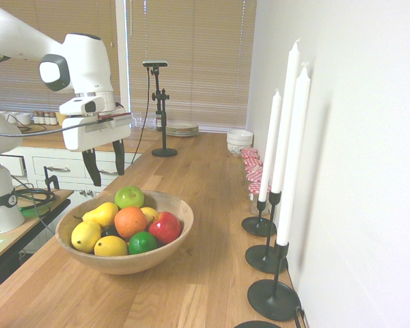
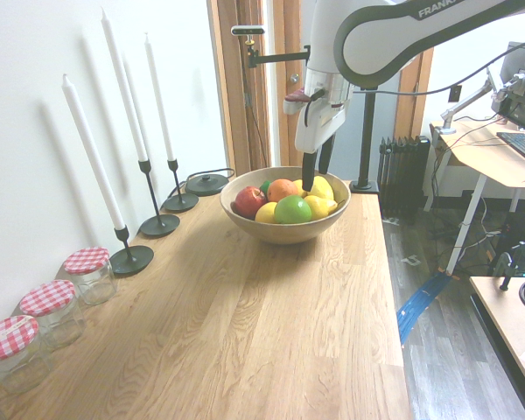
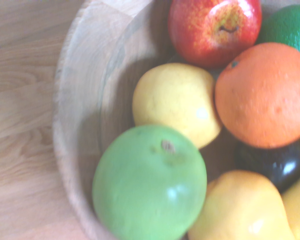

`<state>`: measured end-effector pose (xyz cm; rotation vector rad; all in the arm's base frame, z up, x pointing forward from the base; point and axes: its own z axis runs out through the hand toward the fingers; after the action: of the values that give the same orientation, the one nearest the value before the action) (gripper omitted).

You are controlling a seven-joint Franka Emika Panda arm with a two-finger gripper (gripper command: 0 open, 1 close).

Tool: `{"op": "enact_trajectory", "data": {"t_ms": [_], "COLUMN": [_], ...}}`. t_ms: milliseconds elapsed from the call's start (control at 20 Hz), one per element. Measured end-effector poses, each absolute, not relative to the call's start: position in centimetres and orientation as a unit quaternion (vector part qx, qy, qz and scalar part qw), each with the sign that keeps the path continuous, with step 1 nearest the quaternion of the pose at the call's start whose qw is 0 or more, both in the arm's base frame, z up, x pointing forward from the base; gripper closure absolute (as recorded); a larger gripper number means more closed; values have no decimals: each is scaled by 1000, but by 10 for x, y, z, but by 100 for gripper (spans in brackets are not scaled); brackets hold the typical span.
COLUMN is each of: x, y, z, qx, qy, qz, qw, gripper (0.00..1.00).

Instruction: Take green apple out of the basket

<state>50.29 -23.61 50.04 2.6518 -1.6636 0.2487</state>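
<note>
Fingers (image 1: pixel 91 167) spread apart, empty, pointing straight down. Gripper (image 1: pixel 104 162) hanging in the air above the 11 o'clock rim of the basket (image 1: pixel 181 208), clear of the fruit. Green apple (image 1: pixel 129 197) lying inside the basket at its 11 o'clock edge, against the wall, touching the yellow pear (image 1: pixel 101 214) and a pale yellow fruit (image 3: pixel 176 102). Around it in the bowl: orange (image 1: pixel 130 222) at the centre, red apple (image 1: pixel 165 227) at about 3 o'clock of the orange, lime (image 1: pixel 143 242) at 5 o'clock, two lemons (image 1: pixel 111 246) near the 7 o'clock rim. Basket standing on the wooden worktop (image 1: pixel 198 287). Three white candles (image 1: pixel 285 133) in black holders lined along the wall at 3 o'clock of the basket.
</note>
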Motion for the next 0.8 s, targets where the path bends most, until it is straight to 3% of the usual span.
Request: {"op": "enact_trajectory", "data": {"t_ms": [400,800], "x": [549,555], "y": [-234,-228], "z": [483,441], "qx": [853,856], "qy": [-517,-515], "qz": [67,34], "qw": [11,15], "gripper": [0,0]}}
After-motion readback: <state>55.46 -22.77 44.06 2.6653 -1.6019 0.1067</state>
